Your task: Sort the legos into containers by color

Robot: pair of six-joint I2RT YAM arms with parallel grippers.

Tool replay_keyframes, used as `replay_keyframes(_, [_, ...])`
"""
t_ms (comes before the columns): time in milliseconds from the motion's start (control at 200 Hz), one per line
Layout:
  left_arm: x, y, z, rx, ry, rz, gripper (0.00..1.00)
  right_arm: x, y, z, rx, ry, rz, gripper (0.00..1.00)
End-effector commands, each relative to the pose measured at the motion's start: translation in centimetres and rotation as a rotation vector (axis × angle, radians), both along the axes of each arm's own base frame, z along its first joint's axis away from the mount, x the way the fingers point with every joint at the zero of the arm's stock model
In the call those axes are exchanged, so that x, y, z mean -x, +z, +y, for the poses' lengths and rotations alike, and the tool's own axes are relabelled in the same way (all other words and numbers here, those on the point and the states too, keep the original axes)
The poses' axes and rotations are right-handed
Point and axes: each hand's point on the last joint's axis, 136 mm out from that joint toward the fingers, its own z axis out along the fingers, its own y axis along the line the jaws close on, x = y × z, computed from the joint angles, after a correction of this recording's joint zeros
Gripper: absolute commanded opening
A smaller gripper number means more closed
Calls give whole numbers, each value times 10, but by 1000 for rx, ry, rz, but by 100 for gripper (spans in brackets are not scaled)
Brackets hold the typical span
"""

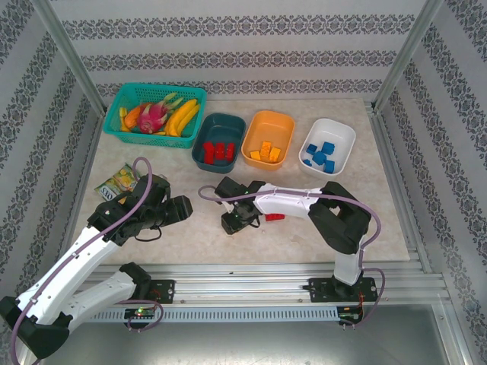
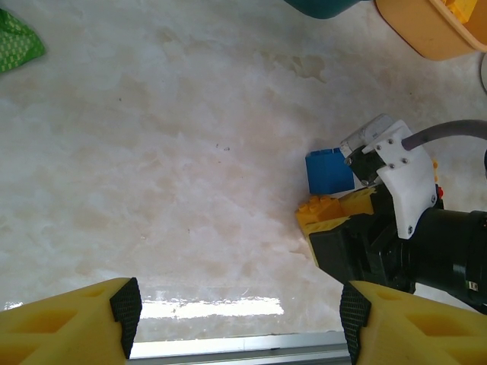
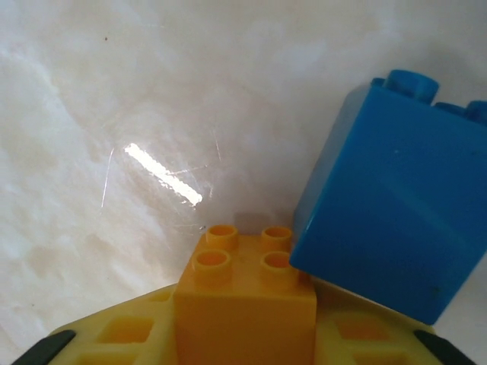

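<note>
One low right gripper (image 3: 243, 346) around lego (image 3: 245, 300)

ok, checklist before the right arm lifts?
1. Right gripper fingers against both sides of orange-yellow studded plastic brick: ok.
2. Brick clear of neighbours: not ok, blue studded plastic brick sits against it.
3. Orange plastic tub has room: ok.
4. Left gripper open, apart from the right one: ok.
5. Brick lifted off pale marbled table: cannot tell.
</note>
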Motion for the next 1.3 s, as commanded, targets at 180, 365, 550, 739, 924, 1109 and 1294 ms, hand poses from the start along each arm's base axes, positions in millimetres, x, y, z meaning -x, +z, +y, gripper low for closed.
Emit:
replay_keyframes(180, [-14,40,-37,146,-86,-83,72,-18,87,-8,-117,-106,-102,27])
replay_keyframes(365, [-43,66,-67,229,-107,-126,72,-70,137,-39,-243,-327,-148,27])
replay_keyframes(550, [-84,79,-100,287,-124,-156,73,-147,153,-75,-316,-551,-164,27])
replay_keyframes(739, [-129,72,-124,325,-137,-158,73,-225,138,-96,-326,-676,-163,27])
replay_keyframes(924, [-175,66,-143,333,-147,-160,73,-288,117,-105,-315,-724,-155,28])
replay_keyframes(1109, [-216,57,-150,316,-132,-150,73,-323,84,-103,-304,-747,-110,29])
replay_keyframes(1294, [-245,52,-155,303,-123,-141,72,-340,56,-99,-297,-773,-66,32])
